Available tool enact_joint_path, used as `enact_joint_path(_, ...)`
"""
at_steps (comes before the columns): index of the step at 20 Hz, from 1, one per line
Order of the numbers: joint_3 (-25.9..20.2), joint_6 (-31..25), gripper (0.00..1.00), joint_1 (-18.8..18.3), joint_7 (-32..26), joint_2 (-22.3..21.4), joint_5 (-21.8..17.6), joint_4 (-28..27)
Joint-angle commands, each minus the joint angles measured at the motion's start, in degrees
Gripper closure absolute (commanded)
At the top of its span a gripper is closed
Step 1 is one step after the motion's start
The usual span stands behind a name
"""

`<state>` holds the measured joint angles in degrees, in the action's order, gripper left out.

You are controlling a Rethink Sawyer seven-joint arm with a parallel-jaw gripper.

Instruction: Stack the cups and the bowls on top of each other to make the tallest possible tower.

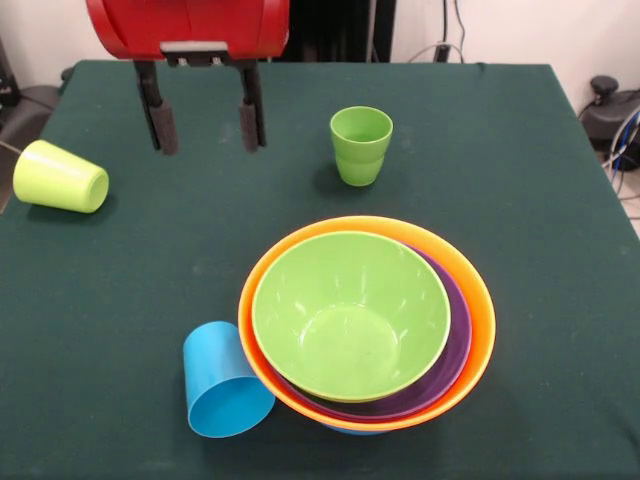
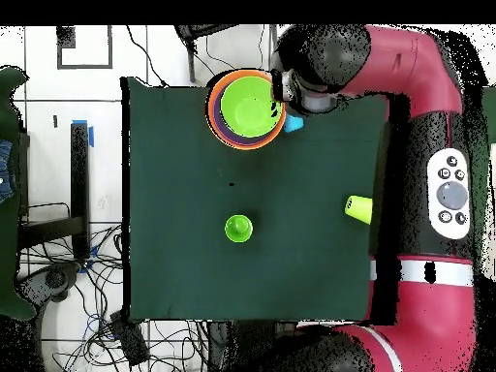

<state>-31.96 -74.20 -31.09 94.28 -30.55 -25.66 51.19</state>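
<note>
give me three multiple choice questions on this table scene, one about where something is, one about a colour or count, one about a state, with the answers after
1. Where does the sky blue cup lie?
A. inside the green bowl
B. against the outside of the orange bowl, at its lower left in the front view
C. under the end effector

2. Which bowl sits innermost in the tower?
A. red
B. purple
C. green

3. How does the ridged green cup stand?
A. upright, mouth up
B. on its side
C. upside down

Answers:
1. B: in the front view the sky blue cup lies tipped over, touching the orange bowl.
2. C: the green bowl is nested on top, with a purple bowl rim showing between it and the orange one.
3. A: its open mouth faces up, alone on the cloth, unlike the yellow-green cup lying on its side.

The end effector hangs open, holding nothing.
</note>
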Motion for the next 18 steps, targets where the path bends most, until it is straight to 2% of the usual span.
enact_joint_path(1,4.84,-4.38,0.0,1.58,4.7,1.07,-2.07,-2.23)
enact_joint_path(7,5.07,-2.01,0.0,1.1,6.22,1.02,1.07,1.73)
enact_joint_path(11,4.24,4.15,0.0,0.19,7.29,1.8,4.5,6.34)
enact_joint_path(14,6.25,5.15,0.0,1.11,11.15,2.34,5.02,6.81)
enact_joint_path(16,6.84,6.25,0.0,1.34,10.8,2.42,5.58,7.33)
enact_joint_path(18,7.21,7.44,0.0,1.18,12.89,2.58,7.3,8.22)
